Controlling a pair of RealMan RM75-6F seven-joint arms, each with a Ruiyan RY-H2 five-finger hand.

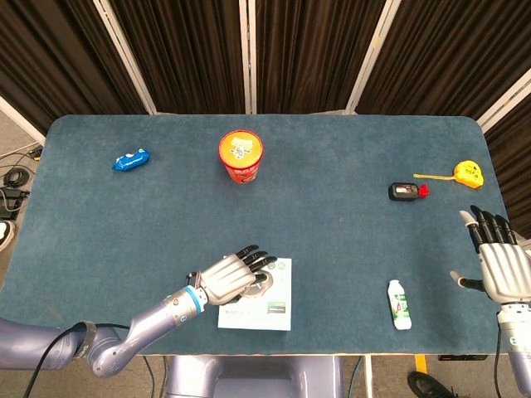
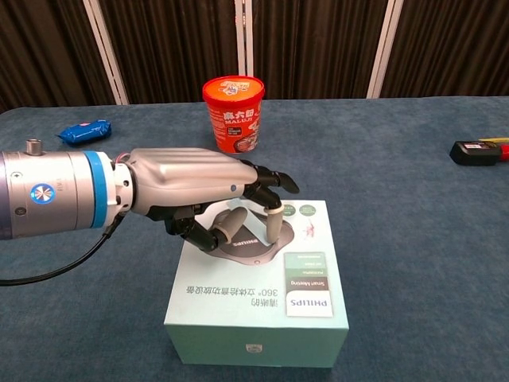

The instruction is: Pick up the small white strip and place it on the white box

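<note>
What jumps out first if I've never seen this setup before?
The silver left hand reaching over the white box at the table's near edge, fingertips down on its lid. Behind it stands a bright red cup, and the right hand hovers open at the far right.

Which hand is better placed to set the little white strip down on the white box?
Left. The left hand hovers over the white box and appears to pinch the small white strip; the right hand sits open at the table's right edge.

Place: I'm at a table in a lab test bay.
Evidence: black curtains (image 1: 299, 50) at 12 o'clock, blue felt worktop (image 1: 348, 249), loose cables (image 1: 12, 178) at 9 o'clock.
</note>
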